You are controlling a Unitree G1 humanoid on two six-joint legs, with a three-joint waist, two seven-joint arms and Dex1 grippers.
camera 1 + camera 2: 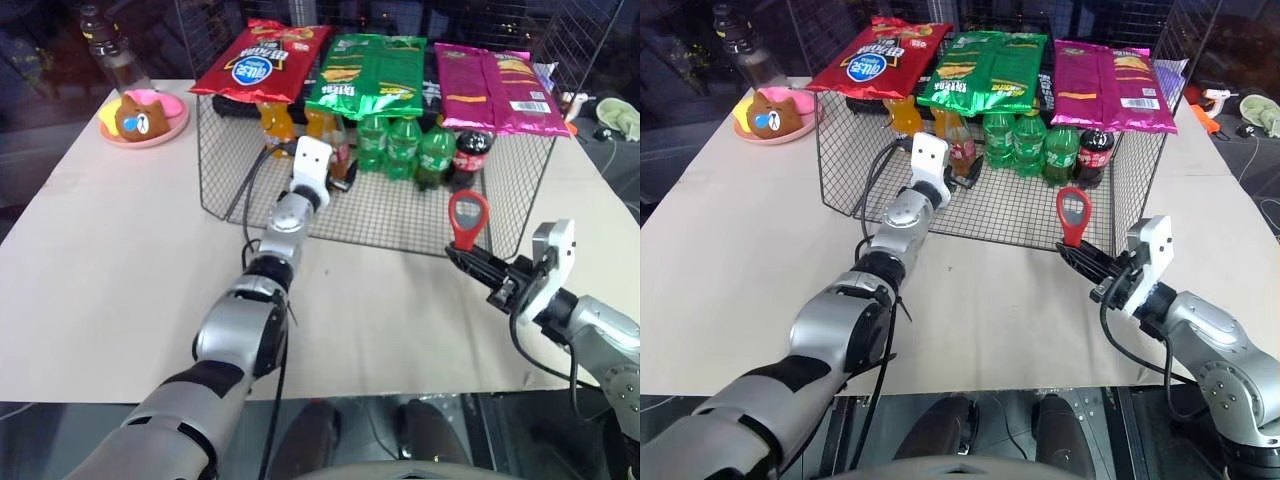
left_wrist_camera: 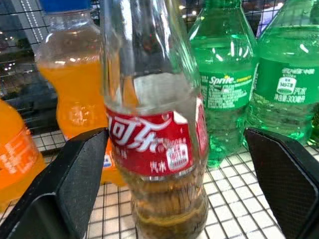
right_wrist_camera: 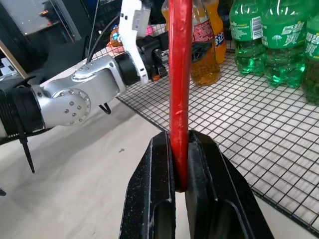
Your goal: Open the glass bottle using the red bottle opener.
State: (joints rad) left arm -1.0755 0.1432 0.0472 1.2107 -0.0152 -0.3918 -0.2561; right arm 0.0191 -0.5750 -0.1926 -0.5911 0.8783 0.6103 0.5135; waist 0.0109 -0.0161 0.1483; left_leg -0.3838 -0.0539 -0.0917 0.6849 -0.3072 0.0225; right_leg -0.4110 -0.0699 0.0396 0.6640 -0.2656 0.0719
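The glass bottle (image 2: pixel 154 144) stands on the mesh floor of the wire basket (image 1: pixel 840 150), between the spread, released fingers (image 2: pixel 75 184) of my left hand (image 2: pixel 174 189), neither pad touching it; orange soda bottles (image 2: pixel 70 89) crowd one side and green bottles (image 2: pixel 224 84) the other. My right hand (image 3: pixel 180 184) sits outside the basket, clenched on the red bottle opener (image 1: pixel 468 220), head up. The bottle's cap is cut off in the wrist view; chip bags (image 1: pixel 365 75) cover the basket top, on a beige worktop (image 1: pixel 120 260).
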